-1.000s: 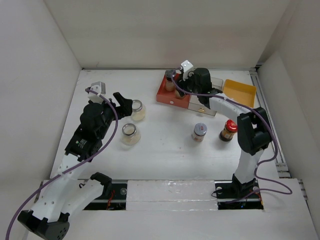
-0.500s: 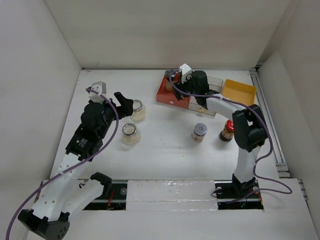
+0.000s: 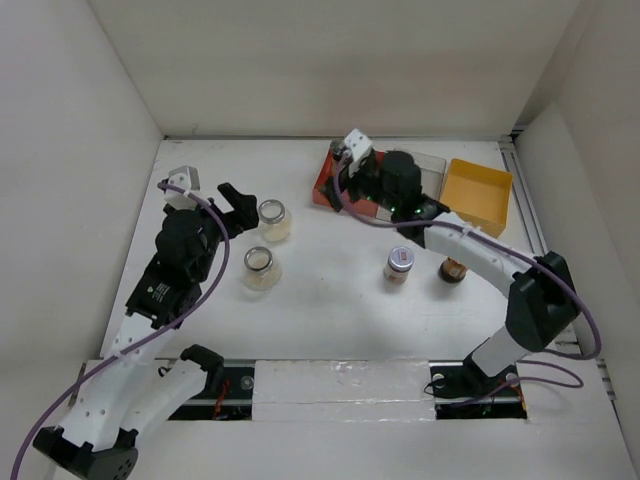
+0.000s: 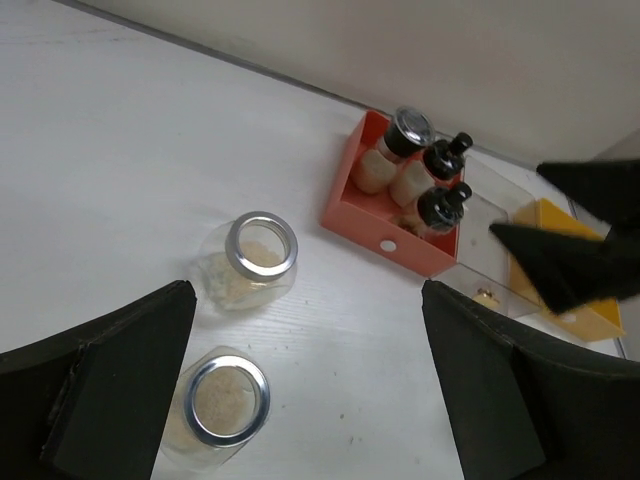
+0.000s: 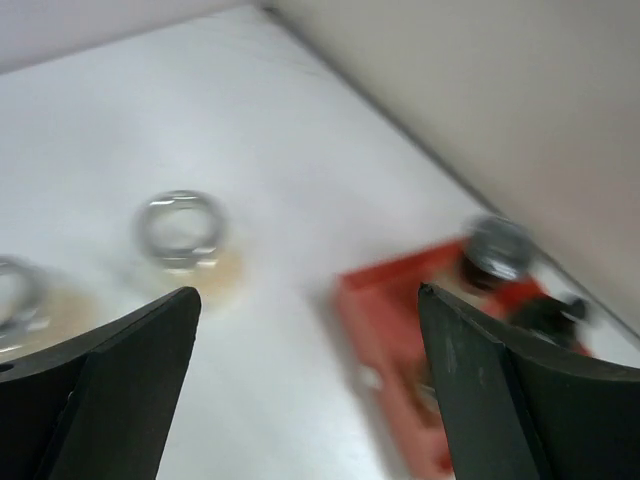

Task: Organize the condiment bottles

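Two squat clear glass jars (image 3: 273, 218) (image 3: 260, 268) stand left of centre; both show in the left wrist view (image 4: 250, 262) (image 4: 218, 405). My left gripper (image 3: 240, 200) is open and empty, just left of the farther jar. The red tray (image 4: 385, 232) holds the grey-lidded shaker (image 4: 405, 130) and two black-capped shakers (image 4: 445, 158) (image 4: 440, 205). My right gripper (image 3: 345, 180) is open and empty, raised over the red tray (image 3: 325, 188). The silver-lidded labelled jar (image 3: 399, 265) and red-capped brown bottle (image 3: 455, 270) stand on the table; the right arm partly hides the bottle.
A clear tray (image 3: 432, 162) and a yellow tray (image 3: 478, 185) sit right of the red tray at the back. White walls close in the table on the left, back and right. The right wrist view is blurred.
The right arm has stretched out and lifted its gripper above the red tray, swinging it leftward. The left gripper has drawn back a little from the farther glass jar.
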`<control>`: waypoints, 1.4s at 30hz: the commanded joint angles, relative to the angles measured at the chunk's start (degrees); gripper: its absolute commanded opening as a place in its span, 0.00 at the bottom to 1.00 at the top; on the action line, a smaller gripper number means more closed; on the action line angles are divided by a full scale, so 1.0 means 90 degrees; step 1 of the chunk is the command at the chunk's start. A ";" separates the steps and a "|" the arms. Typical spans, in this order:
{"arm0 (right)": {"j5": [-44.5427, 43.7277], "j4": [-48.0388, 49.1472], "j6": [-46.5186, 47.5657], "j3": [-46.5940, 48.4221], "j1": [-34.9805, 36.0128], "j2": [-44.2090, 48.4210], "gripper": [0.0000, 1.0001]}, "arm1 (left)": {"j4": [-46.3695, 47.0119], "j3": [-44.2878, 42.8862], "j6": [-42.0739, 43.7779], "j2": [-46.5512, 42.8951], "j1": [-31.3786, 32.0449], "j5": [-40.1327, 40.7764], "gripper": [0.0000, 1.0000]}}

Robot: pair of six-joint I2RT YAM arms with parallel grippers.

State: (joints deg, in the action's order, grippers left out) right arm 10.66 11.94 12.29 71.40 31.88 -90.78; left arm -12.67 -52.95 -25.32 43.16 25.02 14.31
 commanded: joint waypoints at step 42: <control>0.1824 0.0597 -0.0135 0.1794 0.2601 -0.3438 0.58 | 0.0079 0.0082 -0.0243 -0.0352 -0.0026 0.0442 0.93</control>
State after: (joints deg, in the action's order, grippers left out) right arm 24.69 13.54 12.14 84.99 55.16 -120.79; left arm -13.52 -52.84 -28.34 40.16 25.02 18.83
